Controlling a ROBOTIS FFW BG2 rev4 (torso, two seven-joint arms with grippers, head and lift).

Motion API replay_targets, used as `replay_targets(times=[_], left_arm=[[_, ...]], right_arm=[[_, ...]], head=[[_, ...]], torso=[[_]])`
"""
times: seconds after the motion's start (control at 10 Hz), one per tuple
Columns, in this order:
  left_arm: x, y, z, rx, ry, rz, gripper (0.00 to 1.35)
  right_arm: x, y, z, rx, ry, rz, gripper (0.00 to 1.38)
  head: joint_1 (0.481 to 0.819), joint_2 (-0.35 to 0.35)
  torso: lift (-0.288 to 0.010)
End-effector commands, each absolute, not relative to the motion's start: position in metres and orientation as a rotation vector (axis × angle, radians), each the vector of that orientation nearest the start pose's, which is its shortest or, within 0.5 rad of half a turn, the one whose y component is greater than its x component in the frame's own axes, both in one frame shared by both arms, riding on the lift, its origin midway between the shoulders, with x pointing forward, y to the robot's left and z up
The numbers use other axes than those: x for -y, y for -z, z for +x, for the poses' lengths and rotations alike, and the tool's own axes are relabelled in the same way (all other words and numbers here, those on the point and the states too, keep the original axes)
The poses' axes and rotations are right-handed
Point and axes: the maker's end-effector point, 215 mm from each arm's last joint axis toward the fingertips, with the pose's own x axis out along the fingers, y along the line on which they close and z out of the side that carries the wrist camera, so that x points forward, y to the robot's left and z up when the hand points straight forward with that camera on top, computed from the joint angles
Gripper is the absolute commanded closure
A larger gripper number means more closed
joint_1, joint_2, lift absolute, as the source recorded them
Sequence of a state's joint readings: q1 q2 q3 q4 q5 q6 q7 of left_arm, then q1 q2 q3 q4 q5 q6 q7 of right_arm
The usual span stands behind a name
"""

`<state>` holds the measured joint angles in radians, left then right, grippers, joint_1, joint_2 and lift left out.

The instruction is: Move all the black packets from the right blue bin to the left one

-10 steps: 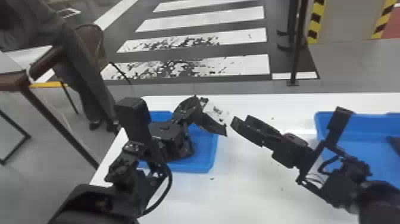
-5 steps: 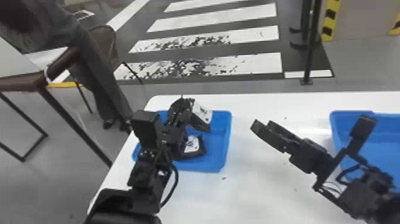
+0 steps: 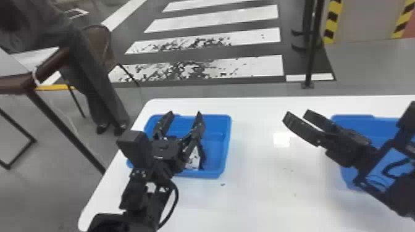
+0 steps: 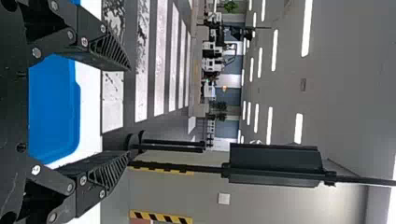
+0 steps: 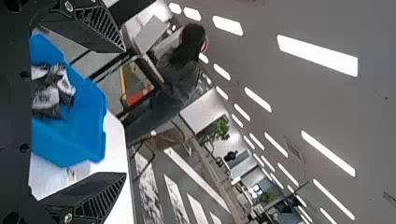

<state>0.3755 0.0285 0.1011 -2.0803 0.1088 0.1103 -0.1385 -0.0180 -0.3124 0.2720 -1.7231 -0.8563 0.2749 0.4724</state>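
My left gripper (image 3: 184, 116) stands open over the left blue bin (image 3: 227, 132), its fingertips apart and nothing between them. A black packet with a white label (image 3: 194, 159) lies in that bin, partly behind the gripper. In the left wrist view the open left gripper (image 4: 129, 112) has the blue bin (image 4: 53, 107) beyond its fingers. My right gripper (image 3: 298, 114) is above the table, just left of the right blue bin (image 3: 355, 122), whose inside is largely covered by the arm. From the right wrist, the open right gripper (image 5: 125, 112) faces the left bin (image 5: 95, 135), where several black-and-white packets (image 5: 49, 91) lie together.
Both bins stand on a white table (image 3: 259, 191), with bare tabletop between them. Beyond its left edge are a brown desk (image 3: 18, 84) and a chair (image 3: 98, 40). A black post (image 3: 312, 55) rises behind the table.
The white-labelled packet was between both grippers, then in my left gripper over the left bin, which has since let it go. My right gripper drew away to the right. The head view has shifted slightly.
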Motion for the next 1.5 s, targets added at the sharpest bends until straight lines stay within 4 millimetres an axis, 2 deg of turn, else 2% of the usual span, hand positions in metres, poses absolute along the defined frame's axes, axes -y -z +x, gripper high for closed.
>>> replay_targets(times=[0.0,0.1,0.2,0.3,0.4,0.5,0.6,0.7,0.9,1.3,1.4], left_arm=[[-0.239,0.269,0.469,0.051,0.099,-0.103,0.27],[-0.229,0.265,0.456,0.031,0.12,-0.135,0.27],[-0.219,0.258,0.443,0.031,0.143,-0.151,0.27],[-0.209,0.252,0.432,0.032,0.165,-0.164,0.27],[-0.203,0.256,0.425,0.016,0.175,-0.173,0.27],[-0.197,0.256,0.423,0.012,0.189,-0.191,0.27],[-0.194,0.254,0.424,0.016,0.197,-0.191,0.26],[-0.191,0.254,0.424,0.013,0.205,-0.191,0.26],[-0.187,0.253,0.424,0.015,0.212,-0.196,0.26],[-0.189,0.253,0.424,0.018,0.208,-0.2,0.26],[-0.189,0.253,0.424,0.018,0.208,-0.2,0.26]], right_arm=[[0.114,0.284,0.516,-0.14,-0.681,0.358,0.09],[0.165,0.29,0.515,-0.199,-0.526,0.247,0.09],[0.205,0.304,0.51,-0.289,-0.414,0.19,0.09],[0.236,0.32,0.504,-0.377,-0.331,0.158,0.09],[0.264,0.334,0.496,-0.464,-0.252,0.131,0.09],[0.289,0.345,0.494,-0.534,-0.184,0.113,0.09],[0.311,0.355,0.495,-0.603,-0.122,0.09,0.09],[0.326,0.366,0.497,-0.677,-0.082,0.081,0.09],[0.334,0.389,0.5,-0.791,-0.069,0.082,0.09],[0.354,0.421,0.513,-0.902,-0.04,0.104,0.09],[0.363,0.427,0.511,-0.926,-0.015,0.099,0.09]], head=[[0.695,0.235],[0.695,0.182],[0.695,0.146],[0.695,0.075],[0.695,0.007],[0.695,-0.046],[0.695,-0.07],[0.695,-0.11],[0.695,-0.164],[0.695,-0.186],[0.695,-0.189]], torso=[[-0.14],[-0.14],[-0.14],[-0.14],[-0.14],[-0.14],[-0.14],[-0.14],[-0.14],[-0.14],[-0.14]])
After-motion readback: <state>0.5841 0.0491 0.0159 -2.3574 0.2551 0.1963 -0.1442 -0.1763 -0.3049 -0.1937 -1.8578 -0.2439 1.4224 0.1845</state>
